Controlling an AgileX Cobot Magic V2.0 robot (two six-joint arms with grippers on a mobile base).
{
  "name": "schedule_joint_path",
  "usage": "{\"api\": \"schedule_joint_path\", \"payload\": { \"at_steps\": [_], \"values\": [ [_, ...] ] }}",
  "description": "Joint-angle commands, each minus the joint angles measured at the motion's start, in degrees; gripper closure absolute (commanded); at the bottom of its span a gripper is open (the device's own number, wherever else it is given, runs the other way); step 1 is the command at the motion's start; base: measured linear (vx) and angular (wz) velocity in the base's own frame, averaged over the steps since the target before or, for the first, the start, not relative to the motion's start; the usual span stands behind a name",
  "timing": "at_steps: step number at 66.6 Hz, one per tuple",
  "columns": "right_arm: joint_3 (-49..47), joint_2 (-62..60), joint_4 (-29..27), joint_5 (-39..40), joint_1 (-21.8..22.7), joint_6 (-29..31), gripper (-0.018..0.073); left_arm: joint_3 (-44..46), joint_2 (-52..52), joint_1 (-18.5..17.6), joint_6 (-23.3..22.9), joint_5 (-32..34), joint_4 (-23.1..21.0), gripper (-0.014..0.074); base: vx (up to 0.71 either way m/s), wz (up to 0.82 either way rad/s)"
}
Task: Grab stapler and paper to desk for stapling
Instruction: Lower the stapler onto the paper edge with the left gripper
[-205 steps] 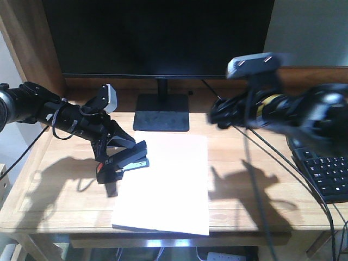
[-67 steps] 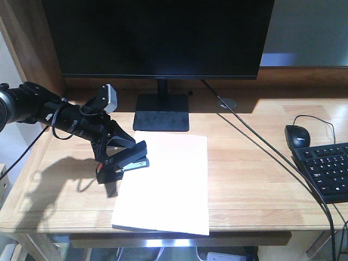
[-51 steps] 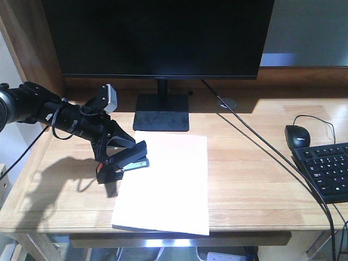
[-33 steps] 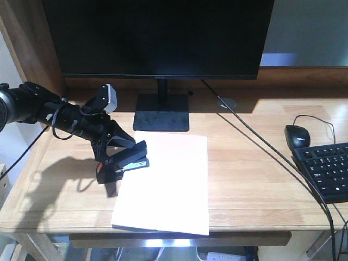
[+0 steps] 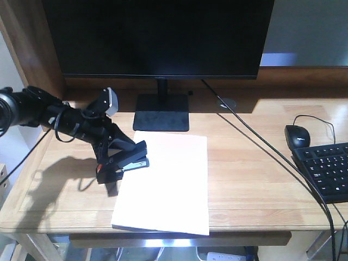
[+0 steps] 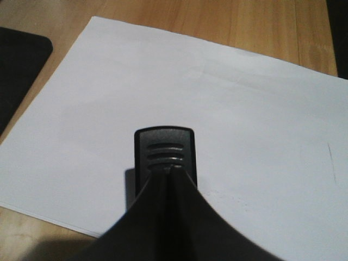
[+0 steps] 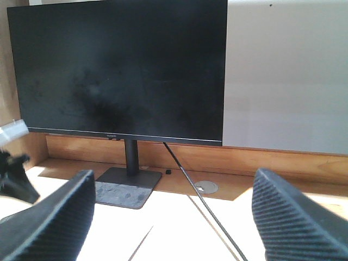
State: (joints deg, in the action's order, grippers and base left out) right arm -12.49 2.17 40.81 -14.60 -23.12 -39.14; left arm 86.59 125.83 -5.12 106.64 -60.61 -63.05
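The white paper point(image 5: 168, 179) lies flat on the light-wood desk point(image 5: 255, 179) in front of the monitor. The black stapler point(image 5: 130, 159), with a red patch, sits over the paper's left edge. My left gripper point(image 5: 111, 166) is shut just above it. In the left wrist view the stapler's ribbed nose point(image 6: 165, 149) pokes out past the closed left gripper point(image 6: 166, 173), above the paper point(image 6: 244, 119). My right gripper point(image 7: 171, 228) is open with nothing between its ribbed fingers point(image 7: 293, 217); it faces the monitor and is out of the front view.
A black monitor point(image 5: 157, 38) on a square base point(image 5: 161, 112) stands at the back. A mouse point(image 5: 297, 136) and keyboard point(image 5: 329, 171) lie at the right. A black cable point(image 5: 255, 138) runs diagonally from the grommet point(image 5: 227, 103) to the front right.
The right arm, seen above the desk earlier, has left the front view. The left arm has sagged slightly; stapler and paper stay in place.
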Motion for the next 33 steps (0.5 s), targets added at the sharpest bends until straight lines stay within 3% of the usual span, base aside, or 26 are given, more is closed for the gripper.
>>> {"api": "schedule_joint_path", "payload": {
  "at_steps": [1,33],
  "values": [
    [-1.47,0.6,1.06,3.13,0.23,0.3,-0.0003,1.54,-2.25,-0.37,-0.65,-1.31,-3.34,0.0603,0.0,0.0],
    [-1.47,0.6,1.06,3.04,0.23,0.3,-0.0003,1.54,0.59,-3.7,-2.06,3.89,-2.4,0.0603,0.0,0.0]
  ]
}}
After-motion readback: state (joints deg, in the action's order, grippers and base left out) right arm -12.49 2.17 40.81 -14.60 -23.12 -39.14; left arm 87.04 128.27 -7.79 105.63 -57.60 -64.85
